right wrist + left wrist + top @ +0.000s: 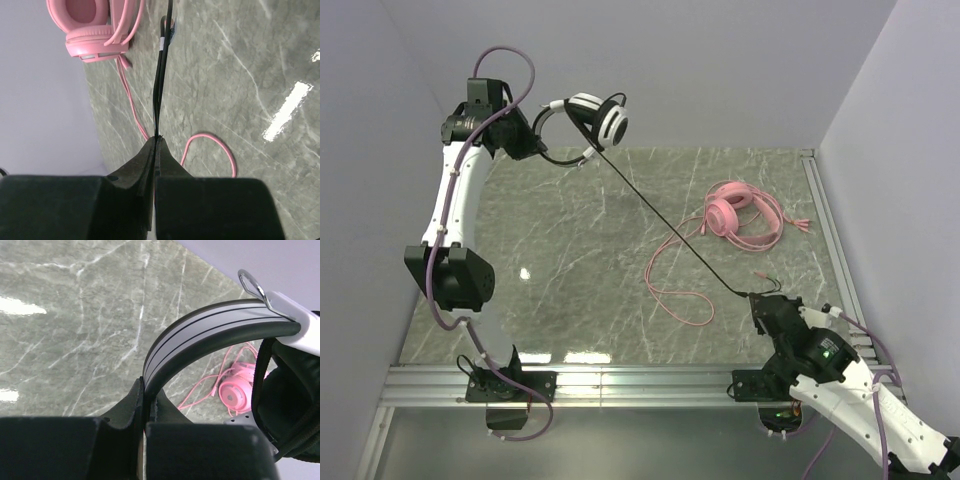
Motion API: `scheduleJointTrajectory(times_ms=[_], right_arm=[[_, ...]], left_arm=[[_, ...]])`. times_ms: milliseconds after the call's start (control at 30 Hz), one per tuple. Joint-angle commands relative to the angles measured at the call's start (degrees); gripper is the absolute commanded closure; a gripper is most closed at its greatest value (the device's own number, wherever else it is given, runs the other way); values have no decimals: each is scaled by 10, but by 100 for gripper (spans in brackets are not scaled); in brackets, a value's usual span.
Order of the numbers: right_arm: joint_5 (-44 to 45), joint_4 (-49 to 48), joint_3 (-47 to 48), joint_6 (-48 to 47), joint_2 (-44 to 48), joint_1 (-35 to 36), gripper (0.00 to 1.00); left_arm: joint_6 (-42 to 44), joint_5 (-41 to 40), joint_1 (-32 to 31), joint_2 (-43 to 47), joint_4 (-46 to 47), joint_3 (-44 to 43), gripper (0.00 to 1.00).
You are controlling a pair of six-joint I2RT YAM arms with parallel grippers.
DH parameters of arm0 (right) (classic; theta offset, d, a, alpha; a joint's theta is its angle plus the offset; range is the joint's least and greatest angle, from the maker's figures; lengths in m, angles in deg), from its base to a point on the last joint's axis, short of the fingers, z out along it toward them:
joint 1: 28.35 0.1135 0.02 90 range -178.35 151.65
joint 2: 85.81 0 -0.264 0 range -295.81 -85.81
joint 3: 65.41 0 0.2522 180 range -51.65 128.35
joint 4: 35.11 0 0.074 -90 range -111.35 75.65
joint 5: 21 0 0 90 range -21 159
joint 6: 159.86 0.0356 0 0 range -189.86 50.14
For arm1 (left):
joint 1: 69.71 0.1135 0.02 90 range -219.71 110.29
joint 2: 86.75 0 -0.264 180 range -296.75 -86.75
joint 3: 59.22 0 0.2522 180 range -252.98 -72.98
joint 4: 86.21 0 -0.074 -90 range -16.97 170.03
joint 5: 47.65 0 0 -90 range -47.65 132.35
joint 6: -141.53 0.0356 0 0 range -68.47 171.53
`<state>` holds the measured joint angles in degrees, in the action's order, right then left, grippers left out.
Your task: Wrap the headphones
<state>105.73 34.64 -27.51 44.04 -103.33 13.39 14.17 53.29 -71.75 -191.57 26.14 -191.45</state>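
Nearest you, just to the near right of the pink headset (728, 210), your right gripper (757, 300) is clenched tight on the black cable (670, 225) close to its free end, the thin cord pinched flat between the jaws. That grip looks meant to draw the cord out straight so it can be wound without tangles. It runs as one taut line from the gripper, passing just left of the pink headset and above the pink cable (670, 290), which lies in slack, rubbery loops on the table (550, 230). The table is a glossy grey-green stone pattern with white veins and bright glare patches. The pink headset lies on it, with smooth plastic cups and soft rounded cushions. Farthest off, well to the far left of the pink headset, your left gripper (532, 138) is clamped on the headband of the black and white headset (600, 118), holding it up off the table, probably as the anchor to wind around. The band is a smooth white arch with thin black stripes, a metal wire loop at the slider and a padded black ear cushion.
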Motion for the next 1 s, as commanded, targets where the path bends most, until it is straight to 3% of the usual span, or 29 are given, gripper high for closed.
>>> scheduleJointTrajectory(times_ms=[0,200,433,633,767,967], right_arm=[[45,40,8,56,4,-3,100],[46,27,-6,62,3,-3,100],[65,47,4,71,11,-3,100],[96,88,33,77,27,-3,100],[130,110,48,77,31,-3,100],[229,98,97,62,-7,-3,100]], left_arm=[[-33,57,4,44,70,-11,100],[-48,153,9,71,96,34,100],[-59,356,20,159,196,161,100],[-43,373,54,209,222,237,100],[-76,429,71,226,295,310,100],[-67,436,71,264,339,373,100]])
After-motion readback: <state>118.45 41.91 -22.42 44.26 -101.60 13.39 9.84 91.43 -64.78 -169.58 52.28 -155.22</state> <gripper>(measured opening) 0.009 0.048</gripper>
